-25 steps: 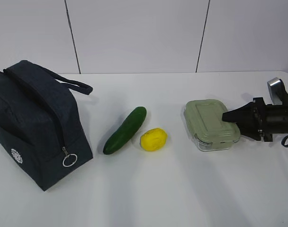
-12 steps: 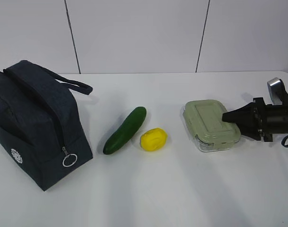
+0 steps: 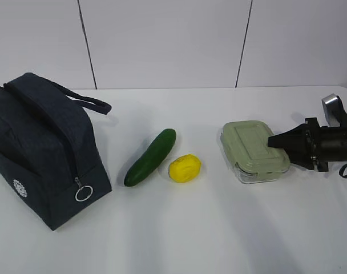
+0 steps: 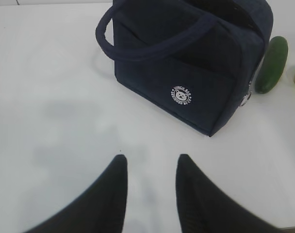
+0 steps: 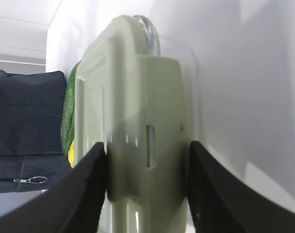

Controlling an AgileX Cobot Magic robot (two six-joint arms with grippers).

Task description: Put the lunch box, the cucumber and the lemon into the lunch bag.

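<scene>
- While the right gripper (image 3: 274, 140) lay level over the white worktop (image 3: 219, 228), the small clear rectangular lunch box with the pale sage-green clip-on lid (image 3: 254, 150) sat directly between its fingers.
- In the right wrist view the two black fingers (image 5: 87, 194) bracketed the near short end of that box, each pressed against or just touching a side; whether the grip was firm enough to lift, I could not tell.
- The box's long axis ran roughly in line with the right gripper's reach, so the jaws met its near short end.
- Beyond the box, farther along the right gripper's pointing direction, lay the small yellow oval lemon (image 3: 185, 168), then the long dark green cucumber (image 3: 151, 157), with the big boxy navy fabric lunch bag (image 3: 39, 148) farthest off.
- The bag's zipper looked closed, its ring pull (image 3: 84, 193) hanging at the end facing the cucumber.
- The left gripper (image 4: 148, 167) hovered partly open and empty, with the bag just ahead of it.
- My judgement: the right arm was clearly nearer the box, the left nearer the bag.
</scene>
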